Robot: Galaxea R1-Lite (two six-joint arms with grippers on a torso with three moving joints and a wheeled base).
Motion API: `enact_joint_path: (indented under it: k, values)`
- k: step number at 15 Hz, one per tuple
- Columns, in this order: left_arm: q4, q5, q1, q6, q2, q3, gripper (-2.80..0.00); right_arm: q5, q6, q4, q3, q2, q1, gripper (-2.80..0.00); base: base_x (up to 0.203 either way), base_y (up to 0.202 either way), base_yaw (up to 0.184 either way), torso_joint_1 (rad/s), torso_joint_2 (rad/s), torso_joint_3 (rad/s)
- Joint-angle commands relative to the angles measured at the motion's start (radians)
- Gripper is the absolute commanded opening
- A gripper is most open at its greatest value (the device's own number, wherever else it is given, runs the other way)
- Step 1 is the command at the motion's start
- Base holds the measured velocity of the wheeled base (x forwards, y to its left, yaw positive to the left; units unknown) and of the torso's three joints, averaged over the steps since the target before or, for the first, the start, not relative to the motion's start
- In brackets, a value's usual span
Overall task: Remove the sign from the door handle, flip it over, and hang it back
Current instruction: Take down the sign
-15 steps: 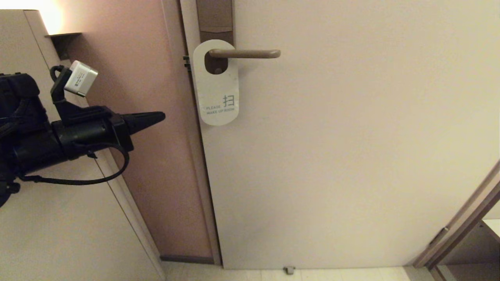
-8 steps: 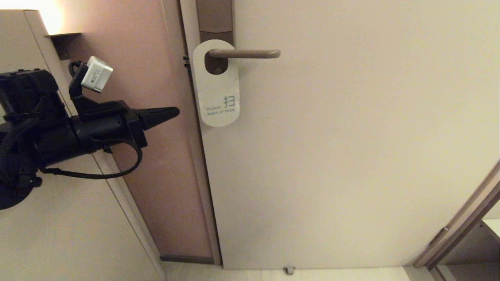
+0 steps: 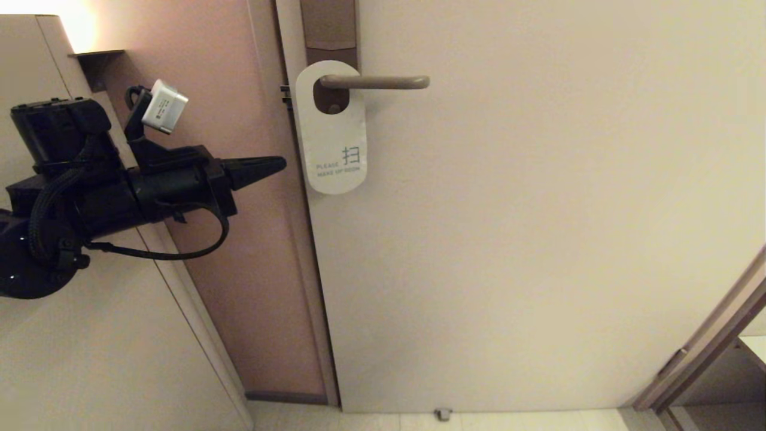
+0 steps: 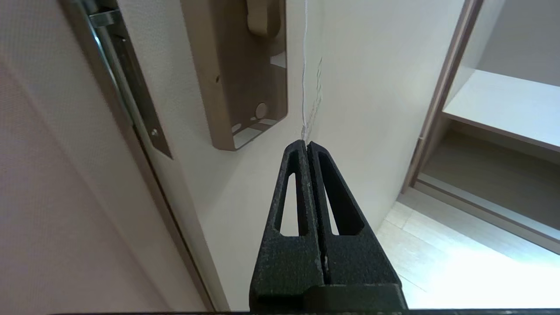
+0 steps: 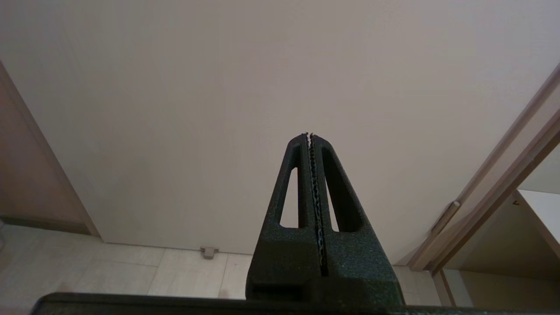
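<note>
"PLEASE MAKE UP ROOM" on the white sign (image 3: pixel 333 137)

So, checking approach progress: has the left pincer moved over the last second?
Yes. The left pincer, shut, has moved right and slightly up, closer to the sign.

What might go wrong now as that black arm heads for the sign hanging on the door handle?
The left end effector is shut and points at the thin sign, which hangs edge-on to it; it may only push the card sideways.

The sign's hole loops the door handle, so a straight pull could bend or tear it.

The right end effector, shut, hangs low and cannot catch a dropped sign.
</note>
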Motion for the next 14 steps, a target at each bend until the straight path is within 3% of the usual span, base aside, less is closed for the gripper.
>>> enact_joint_path:
  k: [1, 3, 4, 14]
  values:
    - [-0.004, -0.005, -0.001, 0.0, -0.001, 0.0, -2.8, 0.0, -0.001, -0.001, 0.0, 0.0, 0.0, -2.8, 0.0, 0.0, 0.0, 0.0, 0.0, 0.0]
    - [-0.004, -0.005, -0.002, 0.0, -0.004, 0.001, -2.8, 0.0, -0.001, -0.001, 0.0, 0.0, 0.0, -2.8, 0.0, 0.0, 0.0, 0.0, 0.0, 0.0]
    - [-0.006, -0.005, -0.002, 0.002, -0.007, 0.001, 0.0, 0.0, -0.001, -0.001, 0.0, 0.0, 0.0, -2.8, 0.0, 0.0, 0.0, 0.0, 0.0, 0.0]
    - [-0.11, -0.014, -0.045, -0.005, -0.036, 0.074, 0.0, 0.0, -0.001, -0.001, 0.0, 0.0, 0.0, -2.8, 0.0, 0.0, 0.0, 0.0, 0.0, 0.0]
